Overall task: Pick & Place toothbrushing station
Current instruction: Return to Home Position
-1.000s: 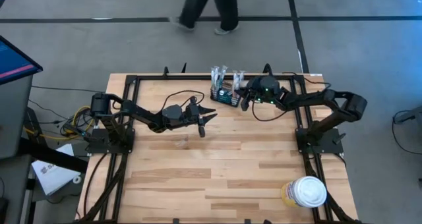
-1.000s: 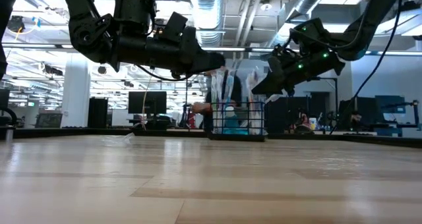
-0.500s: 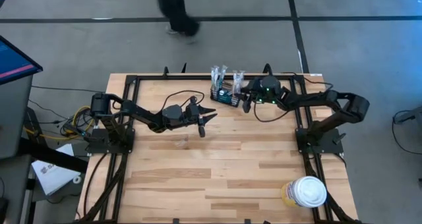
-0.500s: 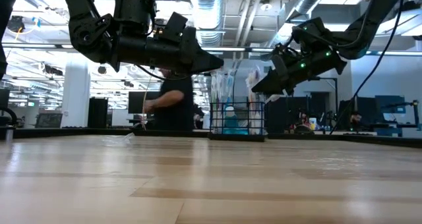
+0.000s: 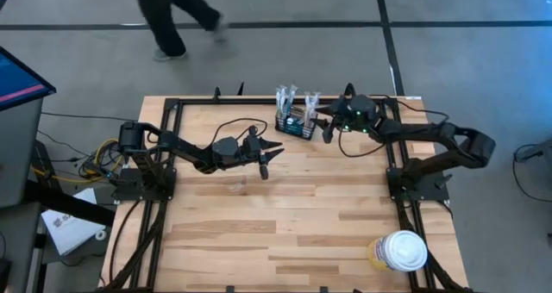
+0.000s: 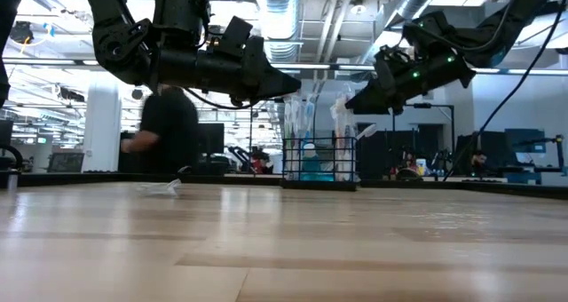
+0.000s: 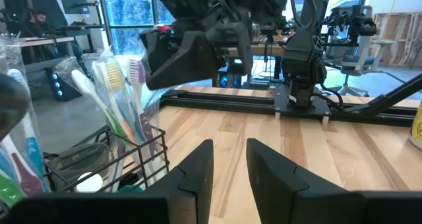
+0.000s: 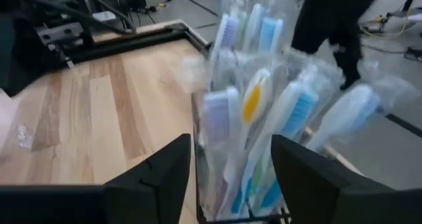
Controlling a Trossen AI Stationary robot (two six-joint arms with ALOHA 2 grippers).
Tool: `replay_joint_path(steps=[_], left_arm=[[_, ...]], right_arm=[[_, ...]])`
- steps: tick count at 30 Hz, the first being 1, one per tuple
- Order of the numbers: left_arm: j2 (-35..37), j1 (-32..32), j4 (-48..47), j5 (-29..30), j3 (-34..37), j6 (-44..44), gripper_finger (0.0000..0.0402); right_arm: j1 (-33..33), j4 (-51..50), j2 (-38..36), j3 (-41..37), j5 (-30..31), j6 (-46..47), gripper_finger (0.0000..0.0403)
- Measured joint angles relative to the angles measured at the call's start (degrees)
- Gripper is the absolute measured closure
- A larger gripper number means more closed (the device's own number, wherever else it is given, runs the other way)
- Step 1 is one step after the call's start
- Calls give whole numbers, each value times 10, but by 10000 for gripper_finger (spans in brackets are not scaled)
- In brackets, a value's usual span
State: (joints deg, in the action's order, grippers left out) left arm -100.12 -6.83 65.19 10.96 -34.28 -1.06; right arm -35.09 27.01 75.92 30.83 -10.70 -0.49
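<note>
The small black wire-mesh holder box [image 5: 294, 126] stands at the far middle of the pale wooden worktop [image 5: 285, 233], packed with upright wrapped toothbrushes [image 8: 254, 109]. My right claw [image 5: 326, 126] hangs just right of it, level with the brush heads, its 2 fingers apart and gripping nothing. To home it, I'd raise it first, then draw it right, so neither finger snags a wrapper and tips the box. The right arm reaches in from the right edge, elbow bent outward. The left arm stretches toward the middle above the worktop. Its left claw [image 5: 270, 158] is also spread and empty, on the near-left side of the box.
</note>
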Motion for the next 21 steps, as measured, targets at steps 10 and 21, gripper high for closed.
replay_joint_path(steps=[10, 21], left_arm=[[0, 0, 0, -1, 0, 0, 316], [0, 0, 0, -2, 0, 0, 316]], right_arm=[[-3, 0, -36, 0, -4, -1, 183], [-3, 0, -74, 0, -4, -11, 183]])
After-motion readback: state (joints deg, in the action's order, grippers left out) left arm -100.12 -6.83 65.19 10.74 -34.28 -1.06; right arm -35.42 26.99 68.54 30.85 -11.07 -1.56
